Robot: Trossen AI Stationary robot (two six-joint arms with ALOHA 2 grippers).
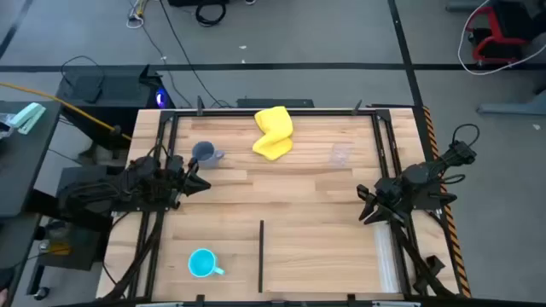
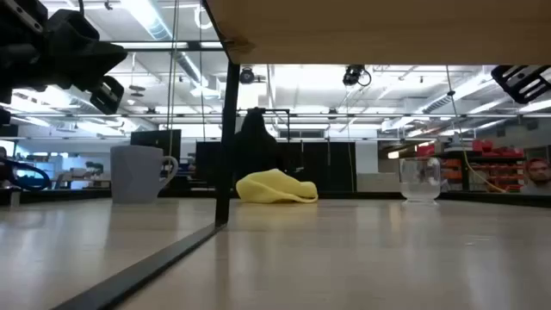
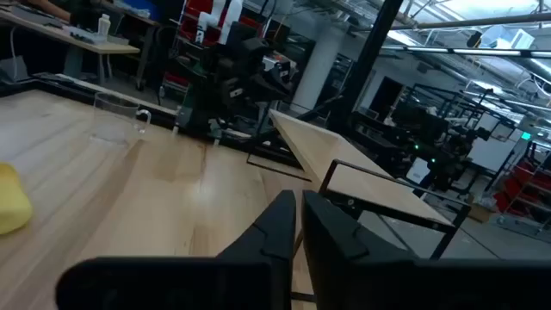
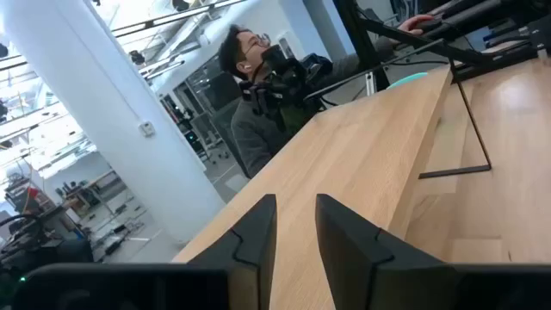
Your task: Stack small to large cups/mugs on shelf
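The grey-blue mug (image 1: 203, 153) (image 2: 138, 172) stands upright on the table at the far left, just beyond my left gripper (image 1: 205, 186) (image 3: 298, 232), which is shut and holds nothing. The turquoise mug (image 1: 202, 263) (image 4: 405, 79) stands near the front left, opening up. The clear cup (image 1: 341, 155) (image 2: 420, 179) (image 3: 120, 116) stands upright at the far right. My right gripper (image 1: 365, 205) (image 4: 297, 232) hovers open at the right, level with the raised wooden shelf (image 1: 324, 256) (image 3: 344, 164), touching nothing.
A crumpled yellow cloth (image 1: 274, 132) (image 2: 275, 187) lies at the far middle, between mug and clear cup. The shelf's black post (image 2: 228, 129) stands near the table's middle. A seated person (image 4: 258, 86) shows beyond the table's left side. Bare wood lies between the two arms.
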